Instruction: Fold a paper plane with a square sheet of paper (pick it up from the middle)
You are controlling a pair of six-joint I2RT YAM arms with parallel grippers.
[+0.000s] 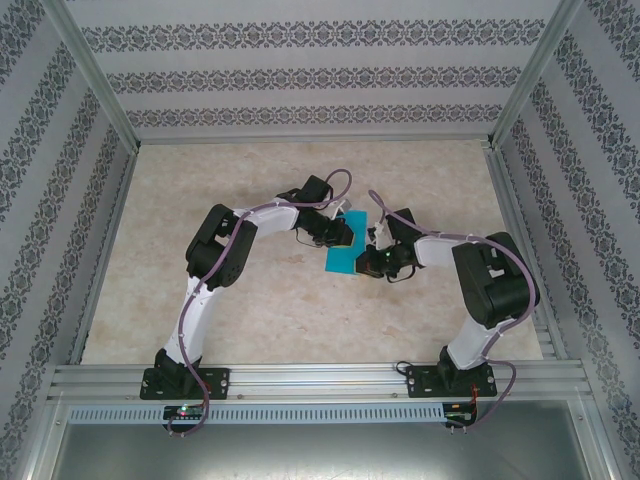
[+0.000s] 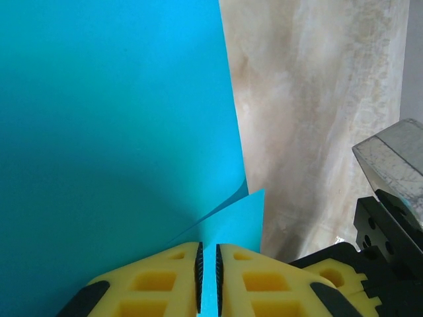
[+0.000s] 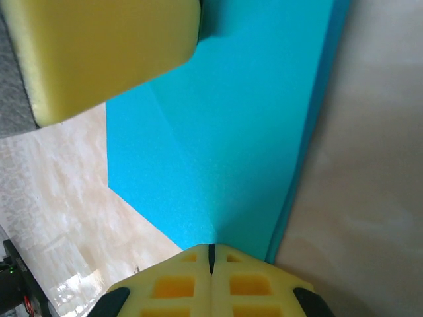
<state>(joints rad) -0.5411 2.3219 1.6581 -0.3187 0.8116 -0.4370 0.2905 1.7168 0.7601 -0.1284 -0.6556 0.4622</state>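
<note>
In the middle of the top view, the left claw [image 1: 338,232] reaches in from the left and meets the paper [image 1: 342,252], a narrow turquoise shape over the centre of the tabletop [image 1: 250,330]. In the left wrist view its yellow fingers [image 2: 165,281] stand nearly together at the bottom edge with a small open gap between them, blue paper showing through it, so this claw is not clamped on the paper. The sheet covers the left and upper part of that frame. Low at centre a corner flap curls away from the main face, so the paper is not one flat layer there.

Just right of the paper in the top view, the right claw [image 1: 372,258] comes in from the other side. In its wrist view the fingers are pressed fully together at bottom centre, pinching the sheet's lower edge. Along the right side a second, darker blue edge runs beside the first, which looks like a doubled layer. The yellow pad at upper left there is probably a finger of the left claw.

I judge that an early fold is in hand, with no dart shape yet. Only the right claw holds the sheet; whether it touches the tabletop I cannot tell. The next move calls for lining up the two layers' edges, laying the paper flat and pressing the crease. One claw should pin the sheet while the other lets go, without pulling apart and tearing it.
</note>
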